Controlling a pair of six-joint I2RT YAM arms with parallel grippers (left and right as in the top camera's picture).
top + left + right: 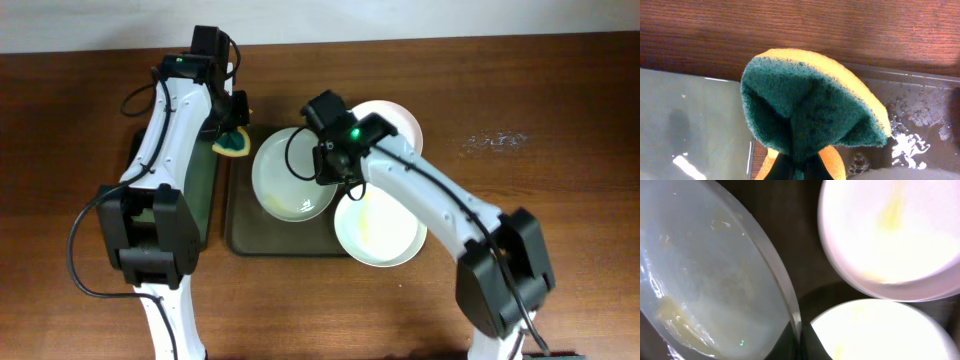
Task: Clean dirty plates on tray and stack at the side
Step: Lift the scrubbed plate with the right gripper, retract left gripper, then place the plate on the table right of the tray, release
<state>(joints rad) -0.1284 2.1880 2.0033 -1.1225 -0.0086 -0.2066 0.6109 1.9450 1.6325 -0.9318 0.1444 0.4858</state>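
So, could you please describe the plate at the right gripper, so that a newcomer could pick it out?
Find the dark rectangular tray in the middle of the wooden table. Three white plates crowd it; the leftmost plate lies nearest the green-yellow sponge. Only this one is held at its rim by the right gripper.

The dark brown wooden table [560,90] carries two trays side by side with a narrow gap between them — the large brown-grey tray [248,236] at centre, a narrower dark tray [208,200] on its left — and a pale smudge [495,142] towards the right.
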